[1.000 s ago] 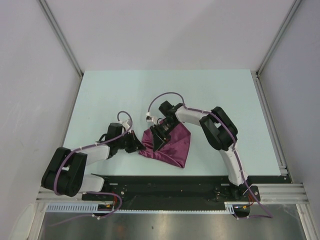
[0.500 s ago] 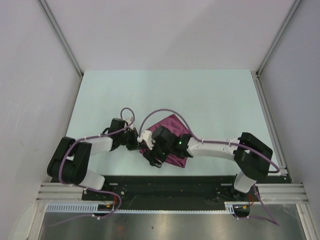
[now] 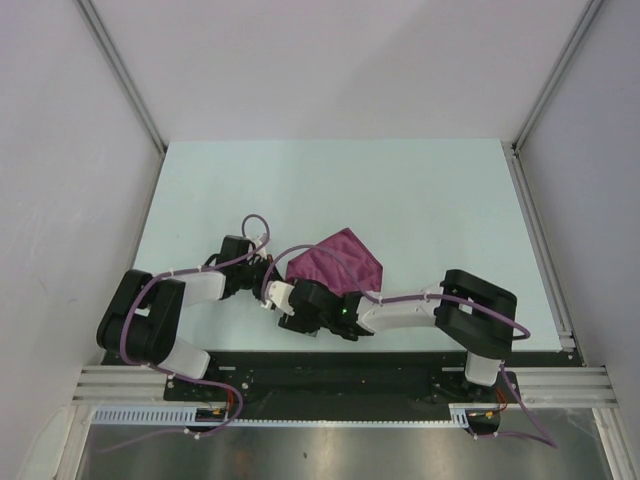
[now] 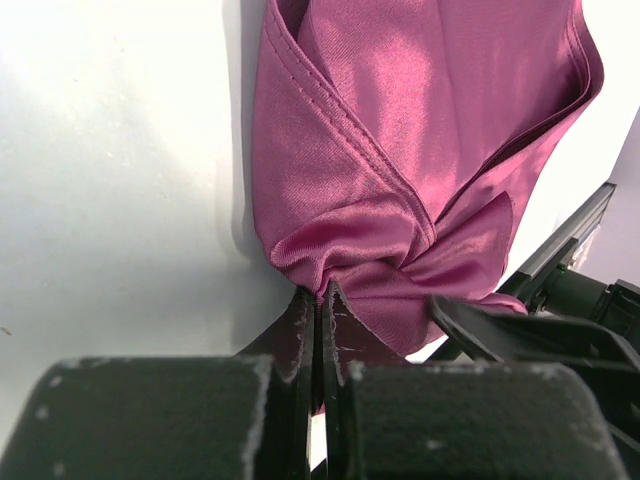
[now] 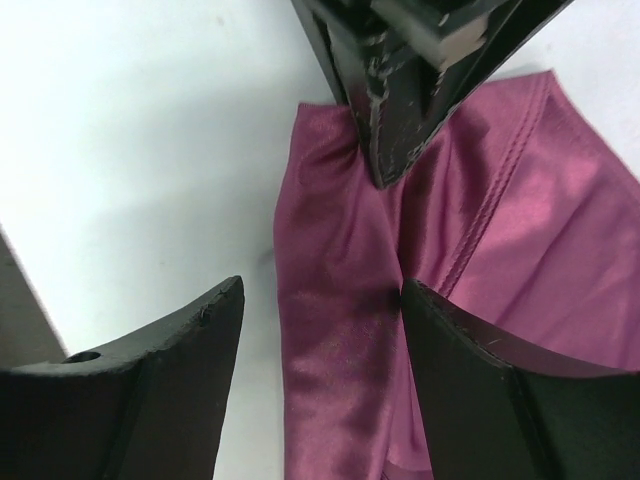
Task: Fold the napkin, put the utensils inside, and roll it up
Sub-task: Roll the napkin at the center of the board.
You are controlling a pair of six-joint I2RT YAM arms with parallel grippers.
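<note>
The napkin is thin cloth with a satin sheen and stitched hems. The table looks smooth and matt. The left gripper is scuffed matt black.

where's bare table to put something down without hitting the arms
The far half of the table, beyond the napkin, is bare; so is the right side, between napkin and table edge. Crowded: near left, where the left tool pinches the napkin's corner and the open right tool straddles it.
</note>
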